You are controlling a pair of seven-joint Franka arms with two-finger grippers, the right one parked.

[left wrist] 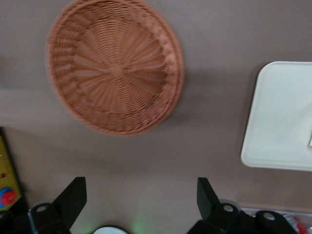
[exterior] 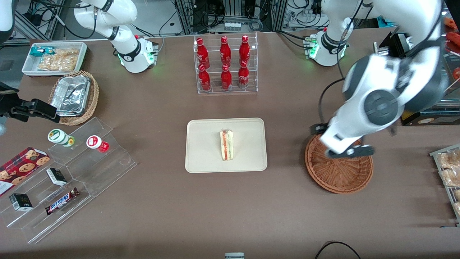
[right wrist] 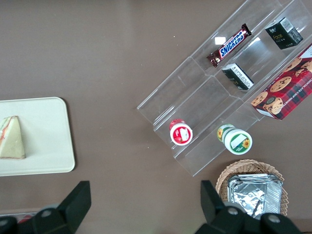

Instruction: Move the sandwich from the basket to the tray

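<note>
Tray (exterior: 201, 158) lies well off sideways from the jaws, toward the parked arm's end of the table. Nearer them is the basket (exterior: 339, 172), bare of any load, with the gripper (left wrist: 141, 200) raised above it, jaws spread wide and holding nothing. Smallest, the sandwich (exterior: 227, 144) sits on the tray, long axis running toward the front camera. By my reading, the placing looks done. Only the wrist view shows the basket's whole bare floor; the front view alone shows the whole sandwich.
</note>
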